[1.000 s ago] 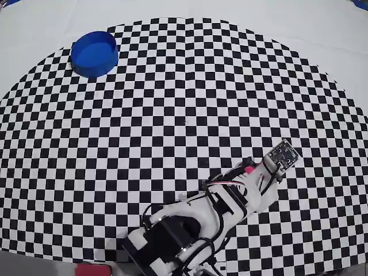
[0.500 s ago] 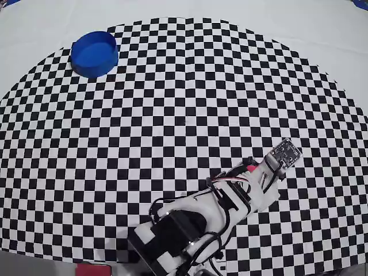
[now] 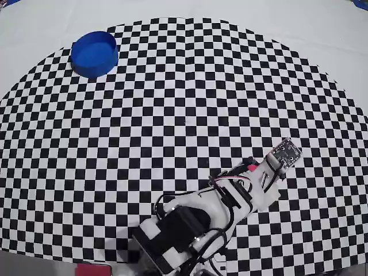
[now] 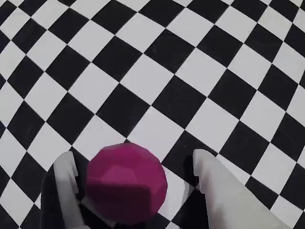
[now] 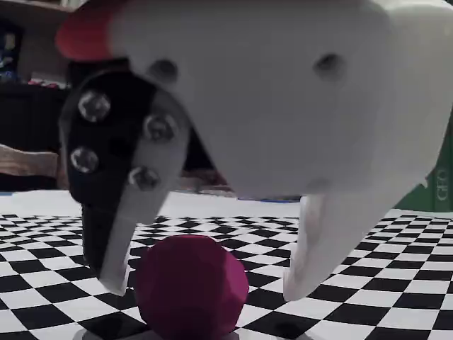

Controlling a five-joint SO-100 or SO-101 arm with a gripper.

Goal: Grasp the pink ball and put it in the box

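Observation:
The pink ball (image 4: 126, 183) rests on the checkered mat between the two white fingers of my gripper (image 4: 132, 156), which is open. In the wrist view the left finger (image 4: 64, 176) is close beside the ball, and a gap shows between the ball and the right finger (image 4: 209, 176). The fixed view shows the ball (image 5: 191, 287) on the mat, with the gripper (image 5: 204, 290) straddling it from above. From overhead the ball is hidden under the arm (image 3: 253, 184) at the lower right. The blue box (image 3: 94, 53) stands far off at the upper left.
A black-and-white checkered mat (image 3: 184, 103) covers the table, with plain white surface (image 3: 322, 34) beyond its curved edge. The arm's base (image 3: 178, 236) sits at the bottom edge of the overhead view. A wrist camera board (image 3: 286, 153) tops the gripper.
The arm's rear links have shifted slightly to the right near the base. The gripper end stays over the same spot at the lower right.

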